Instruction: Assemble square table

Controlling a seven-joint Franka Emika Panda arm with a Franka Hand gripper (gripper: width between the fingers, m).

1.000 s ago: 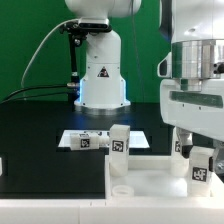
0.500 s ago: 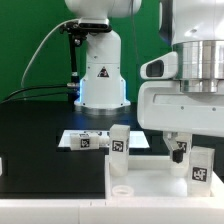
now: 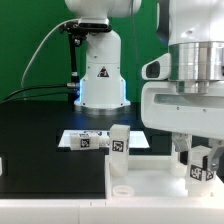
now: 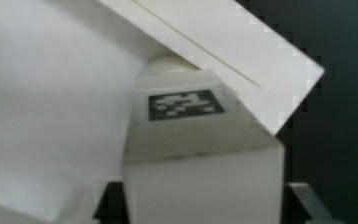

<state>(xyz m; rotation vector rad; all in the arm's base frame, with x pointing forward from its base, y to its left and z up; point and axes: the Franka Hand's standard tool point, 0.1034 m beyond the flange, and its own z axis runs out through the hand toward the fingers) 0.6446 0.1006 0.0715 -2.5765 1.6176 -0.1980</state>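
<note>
A black table [image 3: 35,135] stands before a green wall [image 3: 30,30], under bright, even light.

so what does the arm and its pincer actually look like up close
The arm is glossy white with bulky rounded housings and light grey bands at the joints. Its base is a white tapered column bearing a black triangle mark, with a blue glow at its foot and black cables trailing off. The pincer has a wide white body with short dark fingers.

Bright, even light in both views.
Wrist view is soft and blurred; white plastic between the jaws looks dull grey.
</note>
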